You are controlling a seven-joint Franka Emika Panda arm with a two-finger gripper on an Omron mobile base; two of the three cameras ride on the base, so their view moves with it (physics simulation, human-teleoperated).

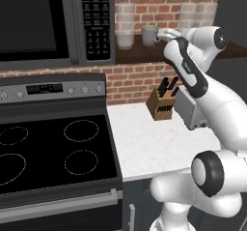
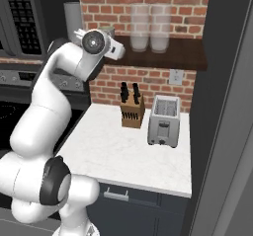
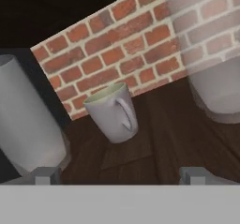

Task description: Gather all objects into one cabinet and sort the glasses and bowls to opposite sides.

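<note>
A pale grey handled mug (image 3: 112,113) stands upright on the dark wooden shelf (image 3: 154,148) against the brick wall, its handle turned to the right. My gripper (image 3: 120,175) hangs open just in front of it, nothing between its fingertips (image 3: 47,174). In the left base view the hand (image 1: 169,34) is raised to shelf height, right beside the mug (image 1: 148,35). Tall clear glasses flank the mug: one glass (image 3: 28,120) on the left, two glasses (image 3: 215,73) on the right. The bowls are out of view.
On the white counter (image 2: 108,151) below the shelf stand a wooden knife block (image 2: 132,110) and a silver toaster (image 2: 164,121). A black stove (image 1: 53,152) and a microwave (image 1: 48,22) lie to the left. A tall dark panel (image 2: 225,82) bounds the right.
</note>
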